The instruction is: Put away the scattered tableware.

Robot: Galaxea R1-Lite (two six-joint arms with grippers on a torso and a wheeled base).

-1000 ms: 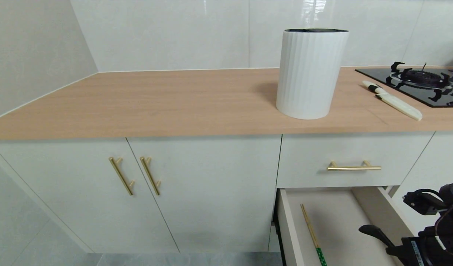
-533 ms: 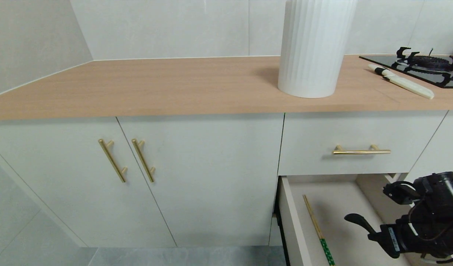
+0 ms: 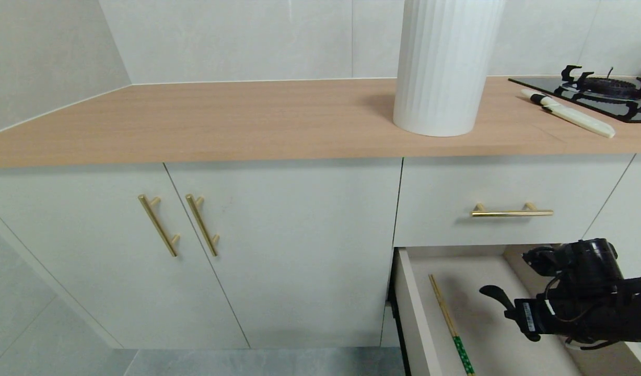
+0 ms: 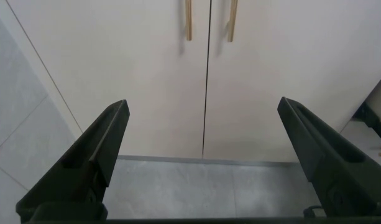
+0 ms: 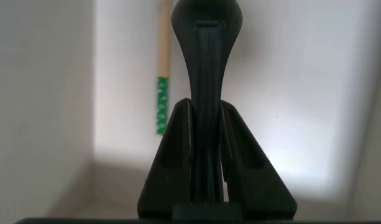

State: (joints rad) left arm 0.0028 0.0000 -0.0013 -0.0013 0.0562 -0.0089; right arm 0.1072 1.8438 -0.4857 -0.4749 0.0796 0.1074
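A long wooden tabletop [image 3: 221,120] runs across the head view against a pale tiled wall. Below it stand two white cabinet doors [image 3: 299,250] side by side, both closed. A tall white ribbed container [image 3: 440,68] stands upright on the tabletop, above the seam between the doors and the drawers. To the right of the doors, the lower open drawer [image 3: 482,277] is pulled out, and the closed upper drawer [image 3: 445,198] sits flush just above it. A black stove [image 3: 602,89] is set into the tabletop at its far right. The right hand [image 3: 495,297] hangs over the inside of the open drawer, pointing towards the drawer's left wall. The right wrist view shows this hand [image 5: 206,37] with its fingers closed on the handle of a black spoon. The left hand [image 4: 202,107] has its fingers spread wide apart and holds nothing, facing the foot of the cabinet doors and the grey floor [image 4: 178,193]. A pale knife [image 3: 568,113] with a dark band at its handle lies flat on the tabletop between the container and the stove, just beside the stove's edge. The chopsticks [image 3: 448,321], wooden with a green patterned end, lie on the drawer bottom close to its left wall, apart from the right hand; the right wrist view shows them [image 5: 162,81] beside the closed fingers. Slim gold handles are mounted on each door [image 3: 157,225] and on the upper drawer [image 3: 511,212].
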